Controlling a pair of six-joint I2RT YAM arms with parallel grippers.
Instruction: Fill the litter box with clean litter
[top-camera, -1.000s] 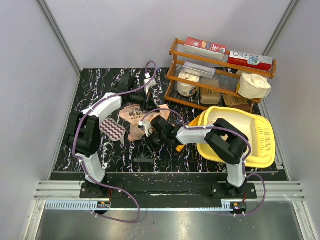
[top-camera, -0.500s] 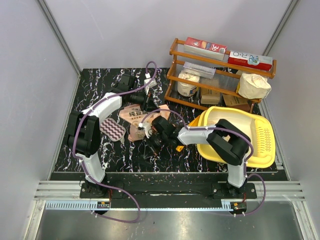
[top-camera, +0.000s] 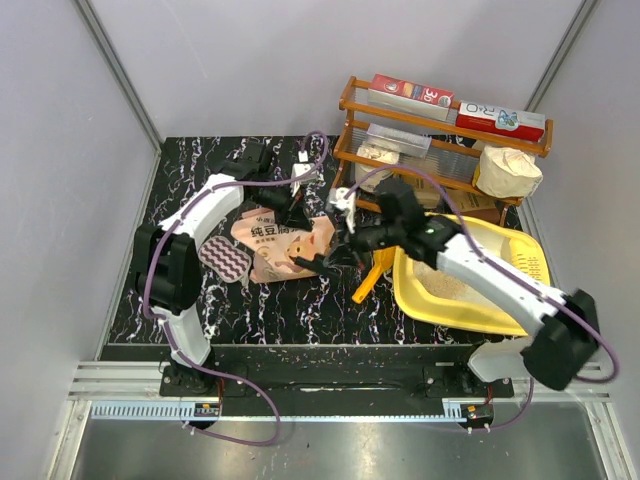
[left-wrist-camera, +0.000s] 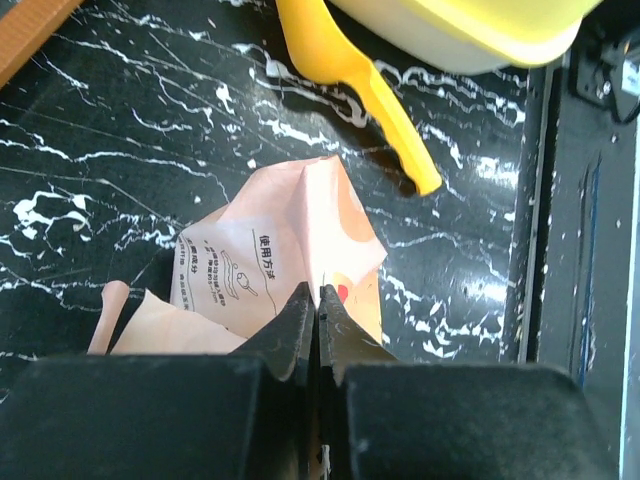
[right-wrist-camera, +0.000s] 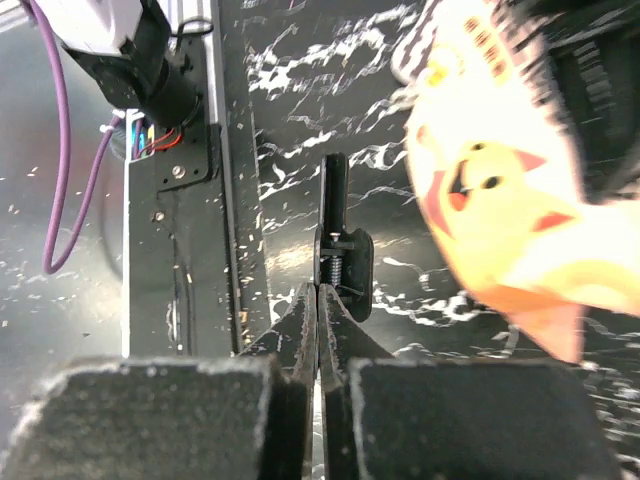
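Observation:
The yellow litter box (top-camera: 520, 300) sits at the right with pale beige litter (top-camera: 440, 280) in it; its rim shows in the left wrist view (left-wrist-camera: 480, 30). The peach litter bag (top-camera: 280, 240) lies left of it, its cartoon face in the right wrist view (right-wrist-camera: 500, 190). My left gripper (top-camera: 290, 205) is shut on the bag's upper edge (left-wrist-camera: 290, 250), the fingers (left-wrist-camera: 318, 290) pinching the film. My right gripper (top-camera: 335, 258) is shut on a black spring clip (right-wrist-camera: 335, 240) held above the table, just right of the bag.
A yellow-orange scoop (top-camera: 368, 278) lies between bag and litter box and shows in the left wrist view (left-wrist-camera: 340, 60). A wooden rack (top-camera: 440, 150) with boxes and white sacks (top-camera: 505, 172) stands at the back right. A patterned pouch (top-camera: 225, 262) lies left of the bag.
My right arm has lifted and swung right and back, taking the black clip up off the table. The bag has spread out flatter and wider. The left gripper keeps its hold.

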